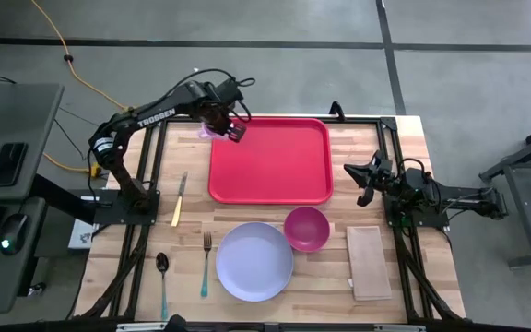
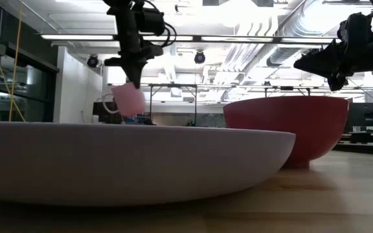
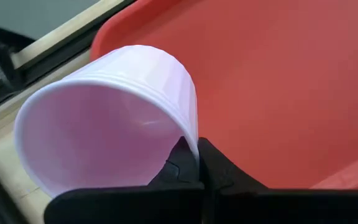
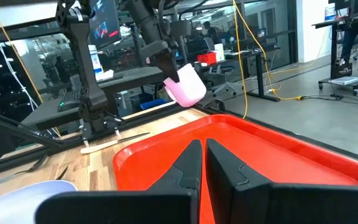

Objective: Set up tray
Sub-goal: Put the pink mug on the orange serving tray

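Observation:
A pale pink plastic cup [image 3: 104, 118] hangs in the air over the far left corner of the red tray [image 1: 270, 161], with my left gripper [image 1: 233, 132] shut on it. The right wrist view shows the cup [image 4: 185, 87] tilted, well above the tray [image 4: 247, 149]. In the low view the cup [image 2: 129, 99] hangs under the left gripper [image 2: 135, 81]. My right gripper [image 1: 365, 180] waits shut beside the tray's right edge, touching nothing. My left gripper pinches the cup's wall at the rim [image 3: 190, 138], one finger [image 3: 179, 163] inside the cup and the other [image 3: 225, 171] outside. The fingers come from above, slanting down. The cup is lifted clear of tray and table and hangs tilted, mouth toward the wrist.
Near the front edge lie a round lavender plate [image 1: 254, 261], a magenta bowl [image 1: 306, 228] and a tan napkin [image 1: 369, 261]. A knife [image 1: 180, 198], a fork [image 1: 206, 263] and a spoon [image 1: 162, 277] lie left of the plate. The tray's floor is bare.

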{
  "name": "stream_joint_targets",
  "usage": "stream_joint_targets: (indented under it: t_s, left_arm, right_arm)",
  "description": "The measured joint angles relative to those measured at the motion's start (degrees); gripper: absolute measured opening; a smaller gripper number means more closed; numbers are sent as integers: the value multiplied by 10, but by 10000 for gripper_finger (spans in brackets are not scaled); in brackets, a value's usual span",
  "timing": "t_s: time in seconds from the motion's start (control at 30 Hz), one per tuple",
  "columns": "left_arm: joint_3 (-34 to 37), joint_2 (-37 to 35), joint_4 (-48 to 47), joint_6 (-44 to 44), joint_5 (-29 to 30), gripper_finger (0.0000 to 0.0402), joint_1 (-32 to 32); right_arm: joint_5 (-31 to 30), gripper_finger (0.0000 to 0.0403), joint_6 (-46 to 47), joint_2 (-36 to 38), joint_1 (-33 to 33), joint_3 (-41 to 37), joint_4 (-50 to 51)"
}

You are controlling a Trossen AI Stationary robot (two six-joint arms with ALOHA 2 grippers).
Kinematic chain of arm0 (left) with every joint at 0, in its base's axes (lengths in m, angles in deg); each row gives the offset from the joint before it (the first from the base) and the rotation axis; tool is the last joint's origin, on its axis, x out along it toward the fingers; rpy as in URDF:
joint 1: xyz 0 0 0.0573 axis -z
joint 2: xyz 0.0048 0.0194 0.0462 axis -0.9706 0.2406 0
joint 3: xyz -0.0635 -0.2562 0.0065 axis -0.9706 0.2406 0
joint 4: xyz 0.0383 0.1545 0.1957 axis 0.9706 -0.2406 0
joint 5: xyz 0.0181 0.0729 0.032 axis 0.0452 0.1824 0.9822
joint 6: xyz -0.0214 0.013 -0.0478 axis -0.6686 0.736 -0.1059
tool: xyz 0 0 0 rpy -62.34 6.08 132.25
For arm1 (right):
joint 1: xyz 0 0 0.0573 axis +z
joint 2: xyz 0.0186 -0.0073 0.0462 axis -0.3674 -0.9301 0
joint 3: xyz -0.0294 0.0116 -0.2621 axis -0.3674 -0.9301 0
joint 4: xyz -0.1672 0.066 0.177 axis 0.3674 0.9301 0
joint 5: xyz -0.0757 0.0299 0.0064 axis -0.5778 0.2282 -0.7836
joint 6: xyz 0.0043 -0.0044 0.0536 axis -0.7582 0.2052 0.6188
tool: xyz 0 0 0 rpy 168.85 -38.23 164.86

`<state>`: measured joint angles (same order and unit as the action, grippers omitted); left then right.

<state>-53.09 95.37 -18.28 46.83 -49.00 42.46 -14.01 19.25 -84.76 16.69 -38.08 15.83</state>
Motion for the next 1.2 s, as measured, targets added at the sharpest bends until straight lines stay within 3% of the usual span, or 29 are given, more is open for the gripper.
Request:
stream_joint_targets:
  t_s: [0.43,0.67,0.9,1.2]
  left_arm:
    - [-9,95,-1,0,-13,14,-1]
    - [-147,165,-47,19,11,14,-2]
    - [-315,261,-187,46,47,14,-2]
    - [-343,295,-215,49,44,14,-2]
  right_arm:
    - [5,0,1,0,0,0,0]
    - [5,0,1,0,0,0,0]
    - [5,0,20,0,0,0,0]
    - [6,0,20,0,0,0,1]
